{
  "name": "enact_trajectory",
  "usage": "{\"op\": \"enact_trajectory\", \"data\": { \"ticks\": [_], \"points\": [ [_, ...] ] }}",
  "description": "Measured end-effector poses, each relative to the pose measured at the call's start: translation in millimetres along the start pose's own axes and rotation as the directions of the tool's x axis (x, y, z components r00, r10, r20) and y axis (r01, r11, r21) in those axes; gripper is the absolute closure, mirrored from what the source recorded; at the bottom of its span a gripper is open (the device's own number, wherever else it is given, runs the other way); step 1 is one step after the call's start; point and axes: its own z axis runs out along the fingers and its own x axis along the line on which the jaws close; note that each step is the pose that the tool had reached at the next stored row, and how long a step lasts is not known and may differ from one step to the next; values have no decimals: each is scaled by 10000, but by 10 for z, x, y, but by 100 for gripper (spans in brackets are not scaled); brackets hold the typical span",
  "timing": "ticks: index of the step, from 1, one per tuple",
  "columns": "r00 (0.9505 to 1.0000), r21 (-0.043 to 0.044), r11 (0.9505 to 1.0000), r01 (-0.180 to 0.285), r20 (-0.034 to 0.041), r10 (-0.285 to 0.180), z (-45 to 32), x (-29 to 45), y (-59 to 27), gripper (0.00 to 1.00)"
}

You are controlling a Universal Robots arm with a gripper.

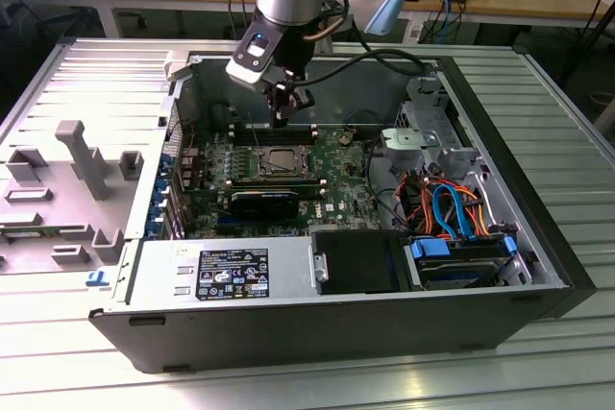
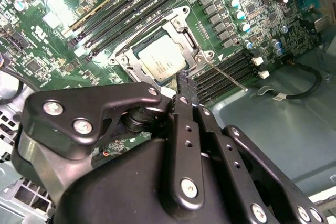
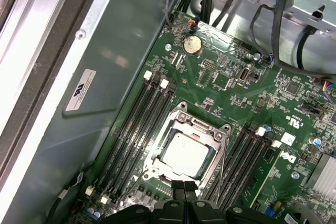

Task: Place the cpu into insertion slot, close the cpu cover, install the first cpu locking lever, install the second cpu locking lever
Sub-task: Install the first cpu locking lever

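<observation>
The cpu (image 2: 161, 62) lies flat in the insertion slot (image 1: 258, 168) on the green motherboard, its dull silver top (image 3: 184, 153) showing. The cpu cover (image 2: 177, 23) is down around it as a silver frame (image 3: 198, 126). A thin locking lever rod (image 2: 226, 76) sticks out from one socket corner over the dark memory slots. My gripper (image 1: 286, 112) hangs just above the board beside the socket's edge. Its black fingers are shut together with nothing between them, seen in both wrist views (image 2: 184, 80) (image 3: 184, 187).
The open computer case (image 1: 538, 141) surrounds the board with metal walls. Memory slots (image 3: 131, 124) flank the socket on both sides. A drive cage and bundled cables (image 1: 452, 208) sit at the exterior view's right, a black power supply (image 1: 240, 271) in front, and a grey fixture (image 1: 82, 156) outside the case.
</observation>
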Motion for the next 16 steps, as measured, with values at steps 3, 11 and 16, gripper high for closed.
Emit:
{"op": "enact_trajectory", "data": {
  "ticks": [3, 11, 16],
  "points": [
    [9996, 14, 9996, 265, 7, -265, -1, 0, -1, 89],
    [9883, 82, 9883, 1524, 49, -1524, 0, -2, -1, 89],
    [9712, 123, 9712, 2379, 85, -2380, -1, -2, -2, 89]
  ]
}}
